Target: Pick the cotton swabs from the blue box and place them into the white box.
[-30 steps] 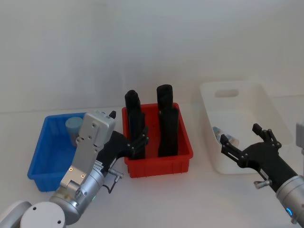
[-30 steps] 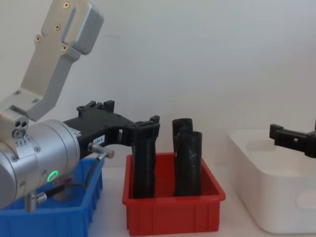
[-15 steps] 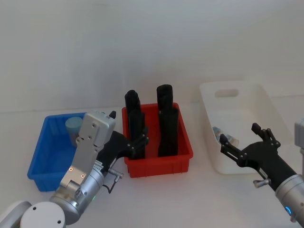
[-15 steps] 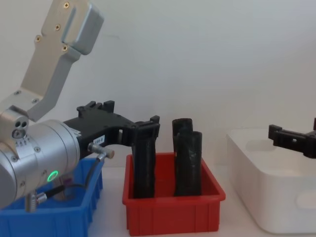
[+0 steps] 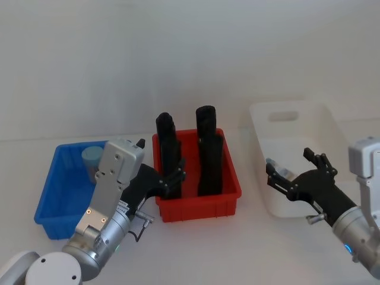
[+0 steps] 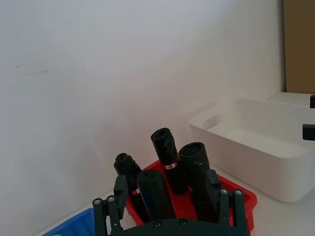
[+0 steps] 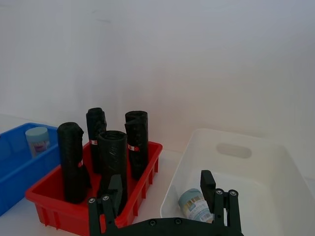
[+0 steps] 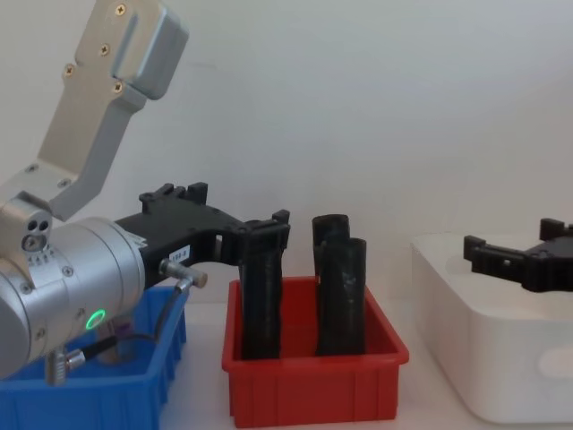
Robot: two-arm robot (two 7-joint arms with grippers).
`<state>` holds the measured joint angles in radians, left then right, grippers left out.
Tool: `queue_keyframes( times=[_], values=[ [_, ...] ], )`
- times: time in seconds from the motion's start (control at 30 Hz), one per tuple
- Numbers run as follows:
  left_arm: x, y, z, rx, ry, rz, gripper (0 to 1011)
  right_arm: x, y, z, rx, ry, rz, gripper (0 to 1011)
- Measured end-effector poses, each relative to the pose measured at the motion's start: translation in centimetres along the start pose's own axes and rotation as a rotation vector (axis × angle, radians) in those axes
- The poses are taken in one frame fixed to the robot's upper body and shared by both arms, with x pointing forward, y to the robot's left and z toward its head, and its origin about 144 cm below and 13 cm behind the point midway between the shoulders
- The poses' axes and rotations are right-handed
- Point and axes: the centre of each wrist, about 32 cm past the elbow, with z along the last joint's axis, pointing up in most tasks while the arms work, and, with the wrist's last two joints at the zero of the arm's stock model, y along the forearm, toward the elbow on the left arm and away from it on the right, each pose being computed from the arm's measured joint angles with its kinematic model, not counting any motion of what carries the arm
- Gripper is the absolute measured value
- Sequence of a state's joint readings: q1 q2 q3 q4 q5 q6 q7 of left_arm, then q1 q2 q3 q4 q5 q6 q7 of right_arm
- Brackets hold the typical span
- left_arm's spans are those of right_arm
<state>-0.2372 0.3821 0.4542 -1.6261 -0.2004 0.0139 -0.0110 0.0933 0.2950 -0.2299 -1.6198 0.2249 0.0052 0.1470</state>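
Now the right gripper (image 5: 288, 161), spread and empty, is still over the white box (image 5: 350, 142); one cotton swabs jar (image 5: 92, 158) is left in the blue box (image 5: 50, 202) near the open left gripper (image 5: 172, 177).

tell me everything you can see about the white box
The white box is a glossy white plastic tub, rounded at the corners, with an oval handle slot in its far wall. It stands upright on the table, right of the red bin with a gap between. One cotton swabs jar sits inside near the left wall. The open right pincer hangs over its near-left part.
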Motion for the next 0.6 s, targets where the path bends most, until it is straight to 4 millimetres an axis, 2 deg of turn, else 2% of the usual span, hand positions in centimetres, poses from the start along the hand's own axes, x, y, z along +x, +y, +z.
queue_keyframes(
  times=[0.3,0.6],
  values=[
    [0.0,0.0,0.0,0.000,0.000,0.000,1004,0.7,2.9,-1.0,-0.008,-0.017,0.039,1002],
    [0.0,0.0,0.0,0.000,0.000,0.000,1004,1.1,6.6,-2.0,-0.017,-0.016,0.114,1002]
  ],
)
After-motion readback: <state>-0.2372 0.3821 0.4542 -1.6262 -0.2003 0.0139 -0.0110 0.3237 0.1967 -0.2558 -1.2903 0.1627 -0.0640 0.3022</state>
